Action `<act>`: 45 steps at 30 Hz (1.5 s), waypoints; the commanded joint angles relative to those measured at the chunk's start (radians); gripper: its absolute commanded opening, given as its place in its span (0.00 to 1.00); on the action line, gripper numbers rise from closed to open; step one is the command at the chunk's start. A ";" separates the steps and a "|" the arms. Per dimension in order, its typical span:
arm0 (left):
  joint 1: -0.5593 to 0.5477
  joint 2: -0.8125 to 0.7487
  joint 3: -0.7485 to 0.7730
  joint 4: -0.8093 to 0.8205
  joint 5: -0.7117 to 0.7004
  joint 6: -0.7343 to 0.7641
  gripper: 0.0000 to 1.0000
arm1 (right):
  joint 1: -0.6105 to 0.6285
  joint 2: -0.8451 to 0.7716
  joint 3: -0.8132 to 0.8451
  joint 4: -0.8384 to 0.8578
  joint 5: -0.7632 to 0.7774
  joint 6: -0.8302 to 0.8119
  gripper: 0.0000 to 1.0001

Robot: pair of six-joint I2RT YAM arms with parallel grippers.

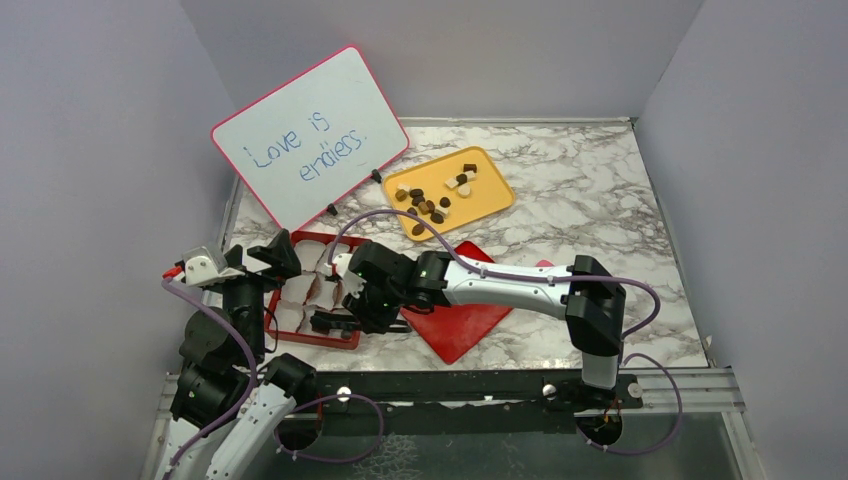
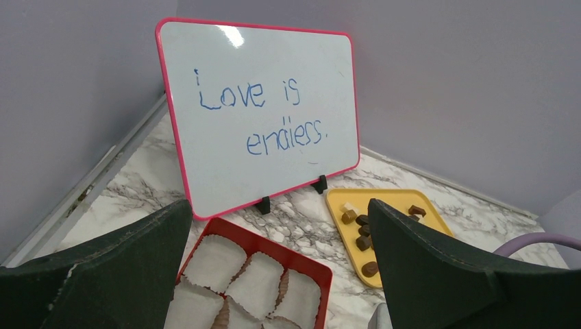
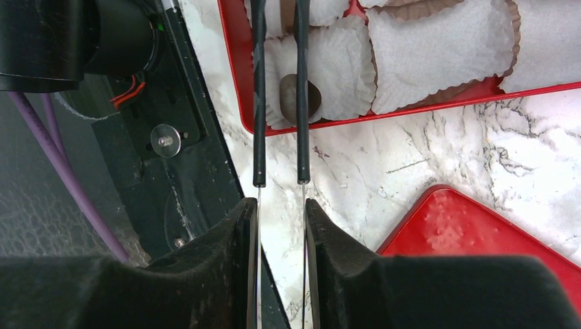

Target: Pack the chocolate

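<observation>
Several chocolate pieces (image 1: 430,205), mostly dark brown with a few cream ones, lie on a yellow tray (image 1: 490,205). A red box (image 1: 318,338) holds white paper cups (image 1: 305,290). My right gripper (image 1: 340,320) is shut on thin metal tweezers (image 3: 259,103), whose black tips reach over the box's near corner. One dark chocolate (image 3: 312,96) lies in a cup there, under the right prong; I cannot tell whether it is pinched. My left gripper (image 1: 255,262) is open and empty, hovering above the box's left side. In the left wrist view its fingers frame the cups (image 2: 216,260) and the tray (image 2: 384,197).
A pink-framed whiteboard (image 1: 310,135) reading "Love is endless" stands at the back left on black feet. The red lid (image 1: 465,320) lies right of the box, under my right arm. Grey walls close in on three sides. The arms' black base rail (image 3: 164,140) runs close to the box.
</observation>
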 commanded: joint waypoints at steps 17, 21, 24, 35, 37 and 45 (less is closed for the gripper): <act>0.001 -0.016 -0.009 0.015 -0.004 0.007 0.99 | 0.008 -0.132 -0.007 0.001 0.179 0.021 0.35; 0.001 -0.014 -0.013 0.016 0.011 -0.002 0.99 | 0.006 -0.180 -0.021 -0.030 0.297 0.016 0.35; 0.001 -0.008 -0.012 0.014 0.034 -0.012 0.99 | -0.002 -0.224 -0.036 -0.054 0.393 0.009 0.35; 0.001 0.028 -0.020 0.008 0.175 -0.064 0.99 | -0.152 -0.300 -0.111 -0.127 0.541 0.015 0.36; 0.001 0.045 -0.023 0.008 0.195 -0.054 0.99 | -0.192 -0.301 -0.126 -0.124 0.540 0.012 0.37; 0.001 0.094 -0.026 0.006 0.236 -0.029 0.99 | -0.378 -0.265 -0.144 -0.138 0.537 -0.012 0.38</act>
